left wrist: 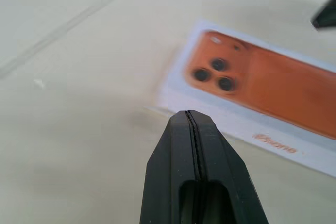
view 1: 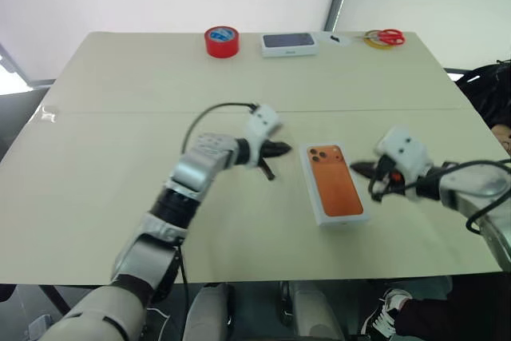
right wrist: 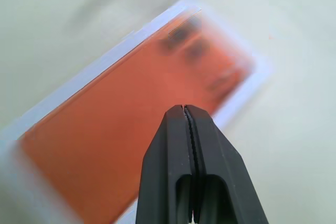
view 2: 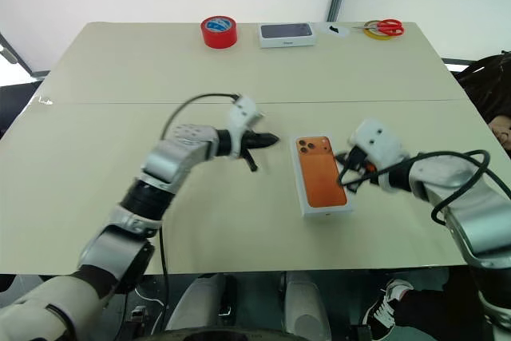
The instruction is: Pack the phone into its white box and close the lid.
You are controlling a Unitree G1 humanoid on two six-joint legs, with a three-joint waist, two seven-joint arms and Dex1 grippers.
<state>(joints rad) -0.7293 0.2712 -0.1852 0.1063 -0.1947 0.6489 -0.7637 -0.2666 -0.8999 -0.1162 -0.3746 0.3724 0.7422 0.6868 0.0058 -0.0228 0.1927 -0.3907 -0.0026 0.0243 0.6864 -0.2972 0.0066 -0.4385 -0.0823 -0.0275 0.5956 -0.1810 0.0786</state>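
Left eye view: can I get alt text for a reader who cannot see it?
A white box showing an orange phone with three lenses lies on a beige table between two shut robot claws, the left claw and the right claw, neither touching it. Along the far edge sit a red tape roll, another white box with a dark top and red-handled scissors.

We note a beige table (view 1: 120, 157) carrying a white box (view 1: 334, 184) with an orange printed top near its centre. Beyond the box lie red tape (view 1: 222, 41), a dark-topped box (view 1: 289, 43) and scissors (view 1: 389, 36).
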